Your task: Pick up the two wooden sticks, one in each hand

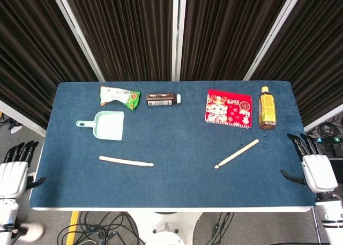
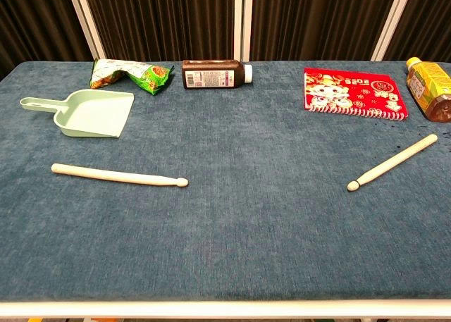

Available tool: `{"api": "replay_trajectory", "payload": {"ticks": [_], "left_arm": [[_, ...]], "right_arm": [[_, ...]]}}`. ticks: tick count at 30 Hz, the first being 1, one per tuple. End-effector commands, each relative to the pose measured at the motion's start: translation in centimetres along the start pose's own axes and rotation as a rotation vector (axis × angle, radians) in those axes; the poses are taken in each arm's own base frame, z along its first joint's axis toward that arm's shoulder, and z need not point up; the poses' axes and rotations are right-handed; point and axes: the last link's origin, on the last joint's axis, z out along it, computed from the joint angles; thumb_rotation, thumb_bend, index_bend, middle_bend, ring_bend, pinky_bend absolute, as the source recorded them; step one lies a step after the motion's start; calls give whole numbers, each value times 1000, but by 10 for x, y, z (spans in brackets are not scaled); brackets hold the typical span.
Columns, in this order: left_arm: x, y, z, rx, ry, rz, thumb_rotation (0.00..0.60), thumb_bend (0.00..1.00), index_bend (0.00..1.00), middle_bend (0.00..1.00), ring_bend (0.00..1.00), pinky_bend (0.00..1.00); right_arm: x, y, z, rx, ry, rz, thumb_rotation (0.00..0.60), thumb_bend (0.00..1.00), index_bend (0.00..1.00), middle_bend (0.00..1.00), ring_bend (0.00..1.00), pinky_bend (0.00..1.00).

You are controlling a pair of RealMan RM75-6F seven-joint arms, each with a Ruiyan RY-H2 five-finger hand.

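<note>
Two pale wooden sticks lie flat on the blue table (image 1: 171, 186). The left stick (image 1: 126, 161) (image 2: 118, 175) lies nearly level in the near-left part. The right stick (image 1: 236, 153) (image 2: 392, 162) slants up toward the right. My left hand (image 1: 14, 171) hangs beside the table's left edge, fingers apart, holding nothing. Off the table's right edge is my right hand (image 1: 312, 167), also empty with its fingers spread. Both hands are well away from the sticks and appear only in the head view.
A mint dustpan (image 1: 105, 125) (image 2: 83, 113) sits behind the left stick. Along the back lie a green snack bag (image 1: 119, 96), a dark bottle on its side (image 1: 163, 99), a red spiral notebook (image 1: 229, 108) and a tea bottle (image 1: 267, 107). Cables lie on the floor below.
</note>
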Motion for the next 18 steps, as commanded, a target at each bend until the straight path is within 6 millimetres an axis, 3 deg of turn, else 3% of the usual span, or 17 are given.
{"api": "replay_trajectory", "payload": {"ticks": [1, 9, 12, 18], "left_arm": [[-1, 0, 0, -1, -3, -2, 600, 0, 93, 92, 67, 123], [-3, 2, 1, -11, 3, -8, 600, 0, 93, 91, 67, 123], [-2, 4, 3, -15, 9, -11, 600, 0, 94, 91, 67, 123], [-1, 5, 2, -17, 10, -14, 600, 0, 95, 91, 67, 123]], "right_arm": [[1, 0, 0, 0, 1, -2, 600, 58, 54, 128, 0, 25], [-1, -3, 7, 28, -33, -28, 600, 77, 57, 138, 6, 40], [-9, -5, 24, 65, -83, -69, 600, 117, 104, 177, 32, 69], [-46, -8, 73, 128, -238, -200, 600, 159, 291, 284, 86, 110]]}}
